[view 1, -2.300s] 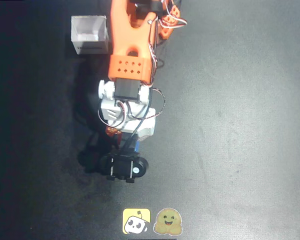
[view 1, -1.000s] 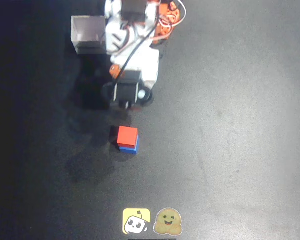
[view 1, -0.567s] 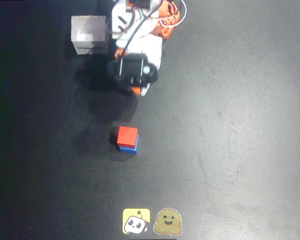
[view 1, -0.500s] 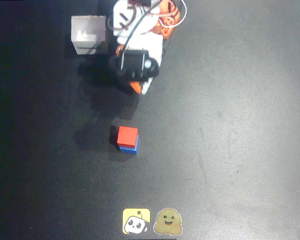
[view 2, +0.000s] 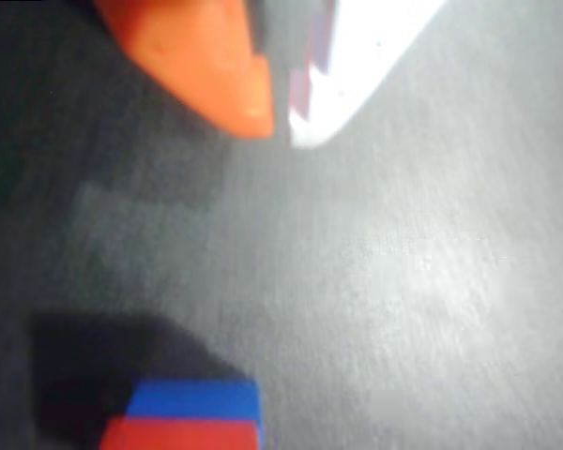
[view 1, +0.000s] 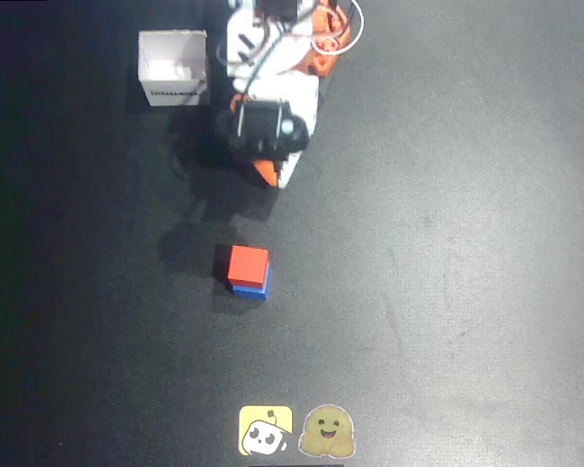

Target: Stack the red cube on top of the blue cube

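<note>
Black table [view 1: 448, 243], red cube [view 1: 247, 264] atop blue cube [view 1: 252, 289]

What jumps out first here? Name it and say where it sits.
The red cube stacked on the blue cube stands out mid-table on the dark table in the overhead view. Above it, the orange-and-white gripper sits apart from the stack, jaws nearly shut, beside a white box at upper left.

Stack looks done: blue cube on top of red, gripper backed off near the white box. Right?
Not quite: the order is reversed. In the overhead view the red cube sits on top of the blue cube, whose edge peeks out beneath it. The rest holds: the gripper is apart from the stack, up near the white box.
</note>
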